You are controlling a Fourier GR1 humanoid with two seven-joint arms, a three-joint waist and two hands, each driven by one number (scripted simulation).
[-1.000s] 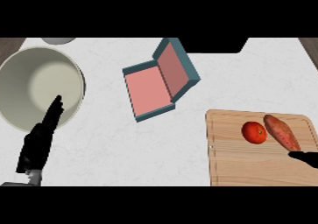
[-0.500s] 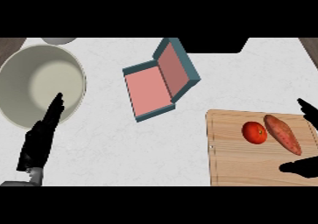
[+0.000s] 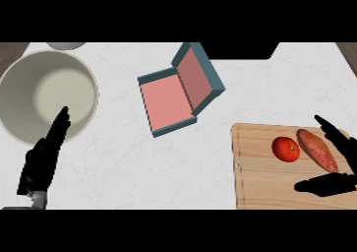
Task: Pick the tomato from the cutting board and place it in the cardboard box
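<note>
Sitting round tomato (image 3: 285, 148) beside open right hand (image 3: 345, 167).

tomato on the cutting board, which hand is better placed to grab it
Right. The right hand is open over the cutting board beside the tomato; the left hand rests far across, by the bowl.
</note>
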